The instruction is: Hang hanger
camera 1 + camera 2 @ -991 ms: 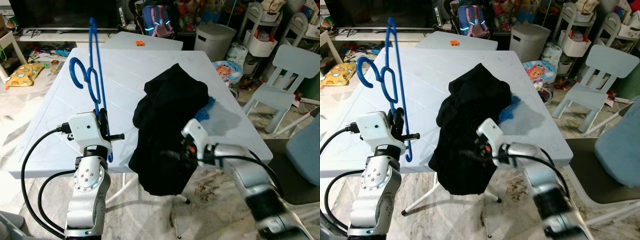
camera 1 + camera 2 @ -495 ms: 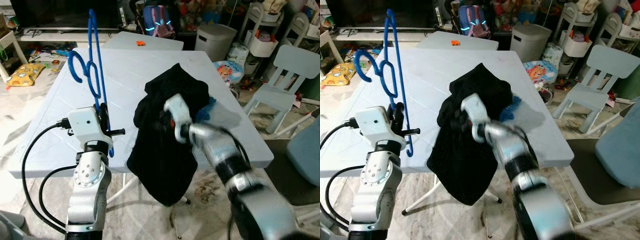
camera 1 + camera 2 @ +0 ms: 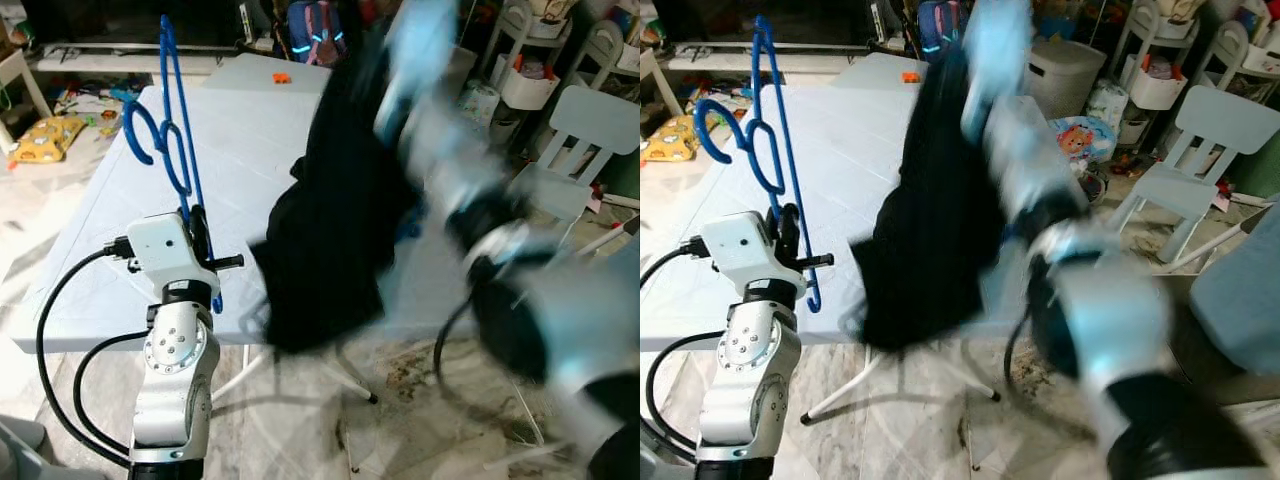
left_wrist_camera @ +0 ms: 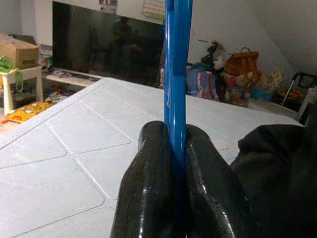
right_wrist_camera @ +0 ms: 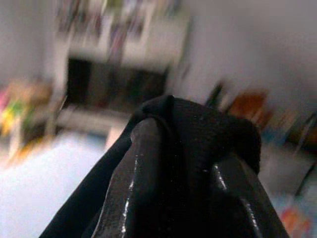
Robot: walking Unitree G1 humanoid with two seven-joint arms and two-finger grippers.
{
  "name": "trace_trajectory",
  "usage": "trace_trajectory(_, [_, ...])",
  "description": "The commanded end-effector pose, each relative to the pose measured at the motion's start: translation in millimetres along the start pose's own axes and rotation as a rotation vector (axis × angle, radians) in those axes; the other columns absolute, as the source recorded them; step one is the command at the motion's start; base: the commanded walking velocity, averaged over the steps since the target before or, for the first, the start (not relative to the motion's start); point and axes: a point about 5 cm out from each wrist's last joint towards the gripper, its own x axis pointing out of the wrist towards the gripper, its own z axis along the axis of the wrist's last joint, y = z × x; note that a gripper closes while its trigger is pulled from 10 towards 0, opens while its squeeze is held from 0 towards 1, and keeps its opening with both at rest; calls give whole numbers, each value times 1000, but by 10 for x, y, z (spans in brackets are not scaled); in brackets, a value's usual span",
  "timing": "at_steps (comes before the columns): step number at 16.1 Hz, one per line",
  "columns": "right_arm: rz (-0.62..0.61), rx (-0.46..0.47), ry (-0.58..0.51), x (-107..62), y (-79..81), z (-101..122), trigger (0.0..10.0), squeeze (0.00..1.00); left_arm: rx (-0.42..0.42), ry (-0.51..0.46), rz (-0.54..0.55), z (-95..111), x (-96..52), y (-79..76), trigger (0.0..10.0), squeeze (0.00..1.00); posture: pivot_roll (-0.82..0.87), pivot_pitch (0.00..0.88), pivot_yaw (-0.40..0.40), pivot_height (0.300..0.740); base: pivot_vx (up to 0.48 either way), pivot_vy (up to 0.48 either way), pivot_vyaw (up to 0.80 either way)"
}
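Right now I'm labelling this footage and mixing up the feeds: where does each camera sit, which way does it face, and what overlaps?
Left eye: head, looking forward and down at the white table; both arms show, right one blurred.
Right eye: same scene, shifted.
Left wrist: along the left tool, shut on the blue hanger.
Right wrist: along the right tool, gripping the black garment.
Shared: hanger and garment also appear in both eye views.

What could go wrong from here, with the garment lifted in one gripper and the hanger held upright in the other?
1. The right gripper pinches only a fold of the black garment; its arm is motion-blurred, so a fast swing might pull the cloth free.
2. The left gripper clamps one thin bar of the blue hanger, which could twist when cloth loads it.
3. The hanging hem may snag the table edge.
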Motion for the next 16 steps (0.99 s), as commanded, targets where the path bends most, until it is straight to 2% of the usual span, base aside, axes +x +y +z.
trace_trajectory(1, [-41,13,-51,19,-61,105,0,0,-4,-30,-2,59,21,-36,10000,0,22,0,-110,740,0,0,0])
trace_trajectory(3, [-95,-4,-192,94,-158,512,0,0,-11,-34,-2,55,30,-66,10000,0,20,0,-115,740,0,0,0])
trace_trajectory(4, [-97,-5,-213,108,-161,580,0,0,-15,-38,-2,60,40,-79,10000,0,19,0,-120,740,0,0,0])
trace_trajectory(6, [-83,-28,-208,105,-139,550,0,0,-19,-43,1,64,50,-91,10000,0,20,0,-124,740,0,0,0])
trace_trajectory(8, [-30,-86,-101,49,-72,232,0,0,-21,-41,4,53,38,-95,10000,0,24,0,-129,740,0,0,0])
trace_trajectory(9, [30,-185,44,-34,-14,-116,0,0,-22,-33,1,35,24,-99,10000,0,26,0,-130,740,0,0,0])
trace_trajectory(10, [56,-247,163,-128,-25,-382,0,0,-24,-29,-5,27,16,-106,10000,0,27,0,-130,740,0,0,0])
trace_trajectory(11, [60,-263,224,-188,-56,-516,784,0,-24,-28,-8,25,13,-108,10000,0,27,0,-130,740,0,0,0])
trace_trajectory(12, [70,-292,315,-289,-115,-708,4431,0,-25,-26,-11,20,9,-109,10000,0,29,0,-129,740,0,0,0])
trace_trajectory(13, [55,-255,372,-383,-233,-833,10000,51,-25,-25,-14,19,7,-105,10000,0,29,0,-128,740,0,0,0])
trace_trajectory(14, [44,-249,389,-414,-282,-867,10000,620,-24,-24,-14,18,5,-98,10000,0,26,0,-124,740,0,0,0])
trace_trajectory(15, [-13,-233,429,-498,-469,-928,10000,1000,-23,-17,-20,8,-3,-92,10000,0,22,0,-116,740,0,0,0])
trace_trajectory(16, [-33,-231,439,-526,-531,-943,10000,1000,-24,-14,-25,4,-6,-99,10000,0,22,0,-116,740,0,0,0])
